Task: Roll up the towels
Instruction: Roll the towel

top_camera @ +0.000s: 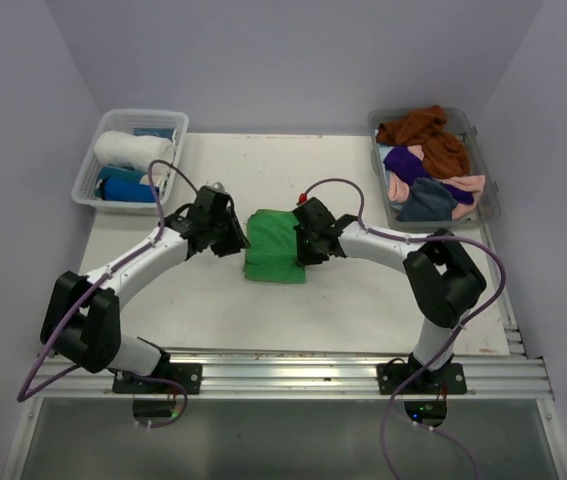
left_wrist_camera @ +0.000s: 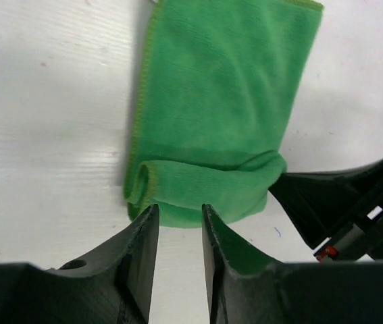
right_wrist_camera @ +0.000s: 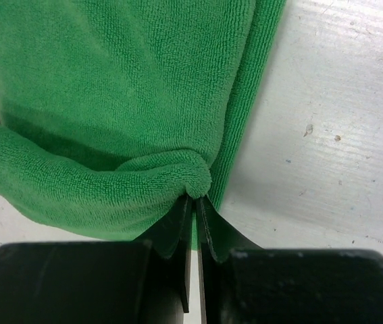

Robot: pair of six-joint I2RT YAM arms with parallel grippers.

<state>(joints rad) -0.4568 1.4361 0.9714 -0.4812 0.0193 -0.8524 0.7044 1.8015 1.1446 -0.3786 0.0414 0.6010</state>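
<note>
A bright green towel (top_camera: pixel 273 245) lies in the middle of the table, its near end curled into a short roll (left_wrist_camera: pixel 211 185). My left gripper (top_camera: pixel 238 240) sits at the towel's left edge. In the left wrist view its jaws (left_wrist_camera: pixel 180 214) stand a little apart just short of the roll, with the towel's near edge showing between their tips. My right gripper (top_camera: pixel 301 243) is at the towel's right edge. Its jaws (right_wrist_camera: pixel 194 199) are pressed almost together on the roll's end (right_wrist_camera: pixel 191 179). The rest of the green towel (right_wrist_camera: pixel 110 88) lies flat beyond.
At the back left a white bin (top_camera: pixel 90 165) holds a rolled white towel (top_camera: pixel 133 150) and blue rolls (top_camera: pixel 123 187). At the back right a clear tub (top_camera: pixel 491 190) holds loose towels: rust-brown (top_camera: pixel 428 135), purple (top_camera: pixel 403 160), pink (top_camera: pixel 400 188) and grey (top_camera: pixel 428 203).
</note>
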